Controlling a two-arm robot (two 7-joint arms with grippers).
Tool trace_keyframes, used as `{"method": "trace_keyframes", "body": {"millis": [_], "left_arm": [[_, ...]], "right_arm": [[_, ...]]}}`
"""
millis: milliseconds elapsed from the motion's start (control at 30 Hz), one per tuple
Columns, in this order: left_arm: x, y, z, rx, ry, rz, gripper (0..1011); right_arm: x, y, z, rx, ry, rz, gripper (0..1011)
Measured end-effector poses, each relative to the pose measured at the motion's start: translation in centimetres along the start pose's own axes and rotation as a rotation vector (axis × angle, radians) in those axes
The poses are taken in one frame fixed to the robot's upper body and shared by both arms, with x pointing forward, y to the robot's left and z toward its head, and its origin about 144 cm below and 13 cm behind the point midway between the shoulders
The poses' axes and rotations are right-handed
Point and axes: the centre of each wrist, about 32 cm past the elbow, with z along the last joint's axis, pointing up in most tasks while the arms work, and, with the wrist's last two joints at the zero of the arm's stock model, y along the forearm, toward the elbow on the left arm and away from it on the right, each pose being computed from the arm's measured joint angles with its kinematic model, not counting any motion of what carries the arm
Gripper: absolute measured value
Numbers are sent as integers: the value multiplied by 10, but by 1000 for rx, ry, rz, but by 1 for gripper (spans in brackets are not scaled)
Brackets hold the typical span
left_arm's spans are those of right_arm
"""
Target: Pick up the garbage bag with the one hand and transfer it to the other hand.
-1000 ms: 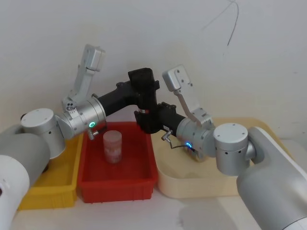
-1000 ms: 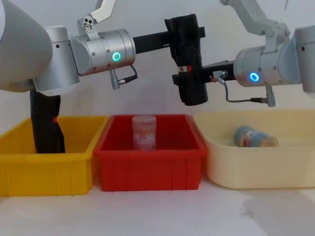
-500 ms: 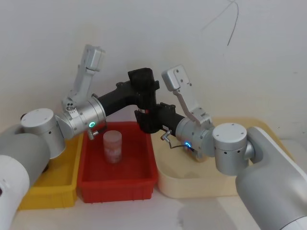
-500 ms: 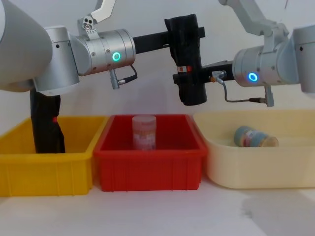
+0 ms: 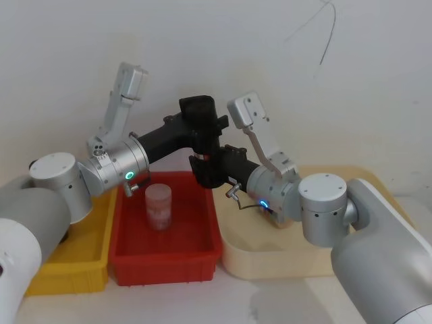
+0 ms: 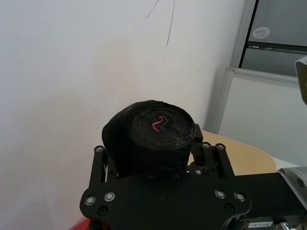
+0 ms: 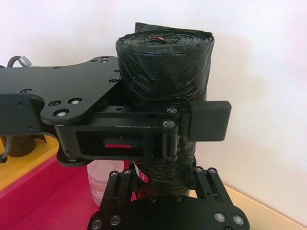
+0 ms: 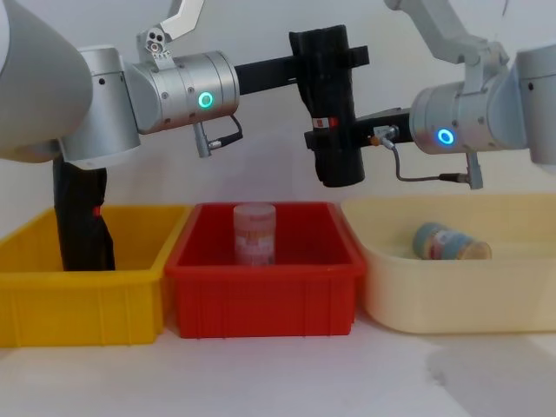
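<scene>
The garbage bag [image 8: 331,95], a tight black roll with a red label, hangs almost upright in the air above the red bin. My left gripper [image 8: 326,59], on the green-ringed arm, is opening around the roll's upper part. My right gripper [image 8: 327,139], on the blue-ringed arm, reaches in from the other side and is shut on the lower part near the label. In the head view the garbage bag [image 5: 204,145] stands between both arms. The right wrist view shows the garbage bag [image 7: 165,67] crossed by the left gripper's fingers [image 7: 207,120].
Below stands a red bin [image 8: 261,282] holding an upright pink jar [image 8: 254,233]. A yellow bin [image 8: 78,300] on the left holds another black roll [image 8: 82,217]. A cream tray [image 8: 452,300] on the right holds a jar lying on its side [image 8: 447,243]. A wall is close behind.
The roll has kept the same slight tilt, and its top has shifted a little. The right gripper has closed further on the lower part. Both arms otherwise hold their places.
</scene>
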Motion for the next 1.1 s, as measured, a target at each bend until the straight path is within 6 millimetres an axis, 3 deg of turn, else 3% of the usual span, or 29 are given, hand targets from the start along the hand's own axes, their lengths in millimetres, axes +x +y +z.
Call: {"method": "trace_keyframes", "body": {"millis": [367,833,1100], "left_arm": [[0,0,0,0,0,0,1001],[0,0,0,0,0,0,1000],[0,0,0,0,0,0,1000]], "right_arm": [[5,-2,-1,7,5,-59,545],[30,-15,-7,-6,36,-216,545],[51,-39,-12,-8,57,-340,545]]}}
